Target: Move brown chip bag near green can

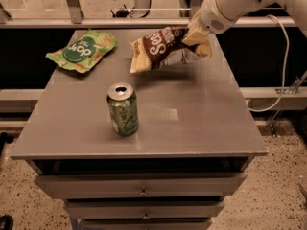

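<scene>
Clenching one end of a crinkled dark-brown and tan chip bag [163, 49], the jaws hold it above the far part of the grey surface [206, 114]; a small green aluminium can [123, 110] stands upright, well below-left of the jaws.

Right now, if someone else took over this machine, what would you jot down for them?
The tool is shut on one end of the brown chip bag, holding it off the table over the far side.
The green can stands upright nearer the front, apart from the bag.
Done: bag picked up.
Left: carry it toward the can and set it down beside it.
</scene>
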Available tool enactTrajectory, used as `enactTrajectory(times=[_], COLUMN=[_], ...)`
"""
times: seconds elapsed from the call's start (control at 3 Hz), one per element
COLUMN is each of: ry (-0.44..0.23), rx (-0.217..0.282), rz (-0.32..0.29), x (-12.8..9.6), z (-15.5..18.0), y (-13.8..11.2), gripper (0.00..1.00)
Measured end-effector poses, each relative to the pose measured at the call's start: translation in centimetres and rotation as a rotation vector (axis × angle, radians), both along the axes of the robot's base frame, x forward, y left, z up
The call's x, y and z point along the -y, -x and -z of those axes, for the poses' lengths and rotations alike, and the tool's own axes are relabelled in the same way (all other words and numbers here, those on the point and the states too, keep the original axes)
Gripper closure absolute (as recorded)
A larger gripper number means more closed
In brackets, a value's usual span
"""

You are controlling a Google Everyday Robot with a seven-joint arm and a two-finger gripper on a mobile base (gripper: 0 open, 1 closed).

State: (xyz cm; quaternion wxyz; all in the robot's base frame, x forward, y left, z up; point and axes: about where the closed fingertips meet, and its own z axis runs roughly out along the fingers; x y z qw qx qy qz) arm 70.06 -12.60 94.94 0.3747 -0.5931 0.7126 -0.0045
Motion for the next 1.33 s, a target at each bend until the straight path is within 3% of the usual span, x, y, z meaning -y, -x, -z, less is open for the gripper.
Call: enactTrajectory(times=[0.33, 0.67, 1.0, 1.33], ry=[-0.009, -0.021, -0.027, -0.036], rx=[-0.14, -0.211, -0.252, -0.281], rz=[-0.059, -0.076, -0.084, -0.078], x=[-0.7, -0.9, -1.3, -1.1], z=[2.4, 4.0, 4.9, 5.5], y=[7.6, 10.9, 12.7, 14.0], gripper=[1.0, 1.0, 0.84, 0.61])
